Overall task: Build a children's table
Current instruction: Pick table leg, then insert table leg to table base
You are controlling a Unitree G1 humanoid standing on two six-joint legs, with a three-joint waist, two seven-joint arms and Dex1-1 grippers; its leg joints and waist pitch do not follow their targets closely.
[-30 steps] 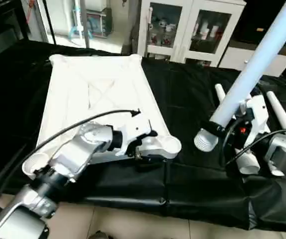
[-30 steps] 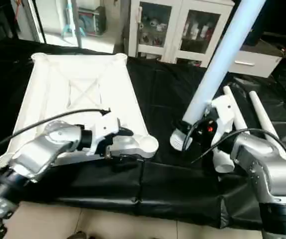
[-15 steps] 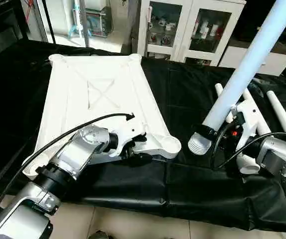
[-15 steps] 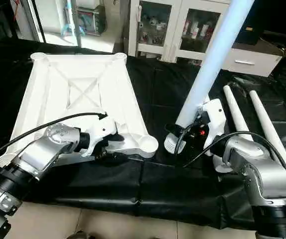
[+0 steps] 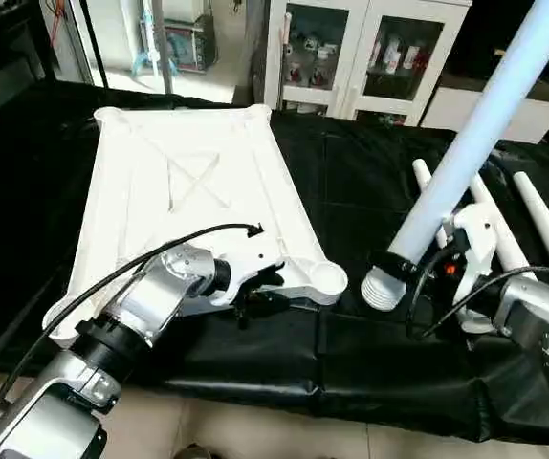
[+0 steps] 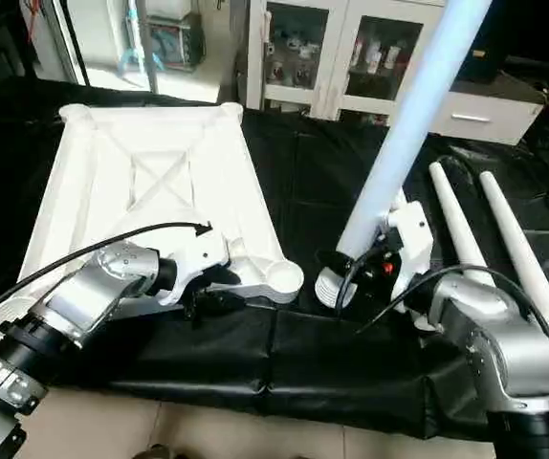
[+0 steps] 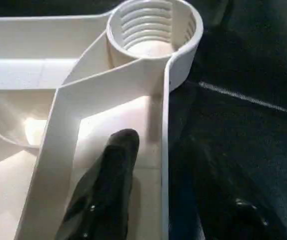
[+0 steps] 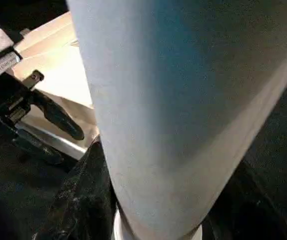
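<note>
Closing over the last second, the left gripper now straddles the raised near rim of the white plastic square tabletop, one black finger inside the rim and the other outside on the black-draped work table; whether the pads already pinch the wall cannot be told. The tabletop lies upside down, X-ribs up, and its near round corner socket sits just beyond that gripper. Gripped in the right gripper, a long white tapered round leg stands steeply tilted, its ribbed end hanging just beside the socket, a little closer than a moment ago. Three spare white legs lie on the cloth further right. Judging from this, the left arm is bracing the tabletop so the first leg can be brought over the socket and seated.
</note>
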